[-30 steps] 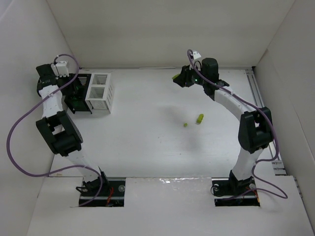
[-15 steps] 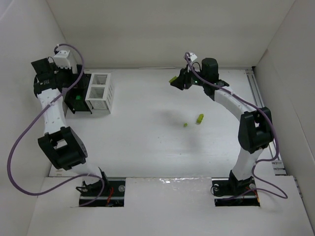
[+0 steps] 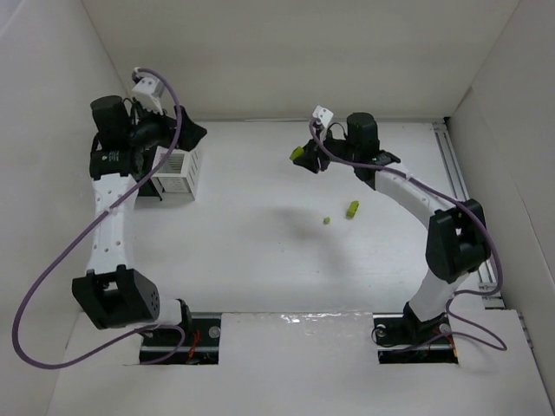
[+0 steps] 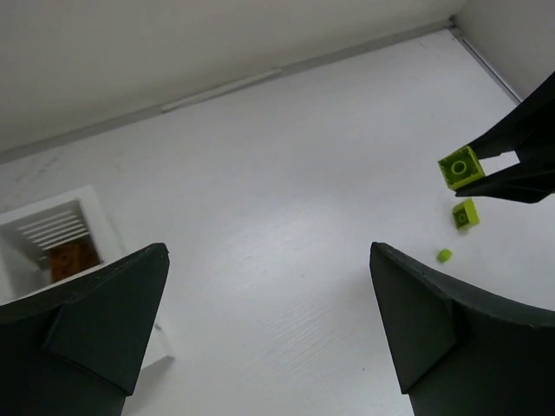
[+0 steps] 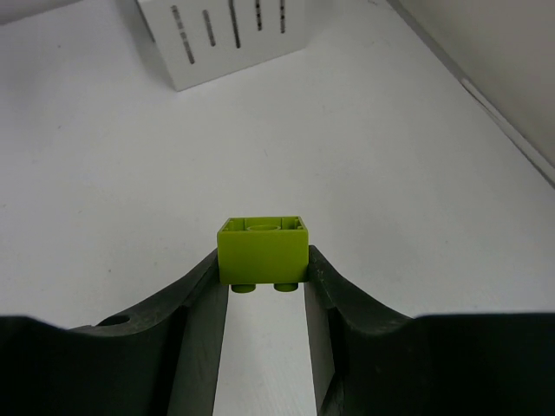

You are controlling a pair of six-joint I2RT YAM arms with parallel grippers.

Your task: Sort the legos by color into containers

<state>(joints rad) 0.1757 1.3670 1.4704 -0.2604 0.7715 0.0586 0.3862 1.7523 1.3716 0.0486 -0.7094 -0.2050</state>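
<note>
The right claw [image 5: 263, 276] is clamped on a yellow-green brick [image 5: 263, 250], held above the bench [image 3: 251, 251] in the upper middle of the top view. Two loose green bricks [image 3: 353, 208] lie right of centre. The white bin [image 3: 178, 170] sits upper left with an orange brick [image 4: 69, 258] inside. The left arm covers most of the black bin [image 3: 146, 196]. The left claw [image 4: 269, 303] gapes wide, holding nothing, above the white bin. A second ago it was down at the black bin, and the right claw was further right.
</note>
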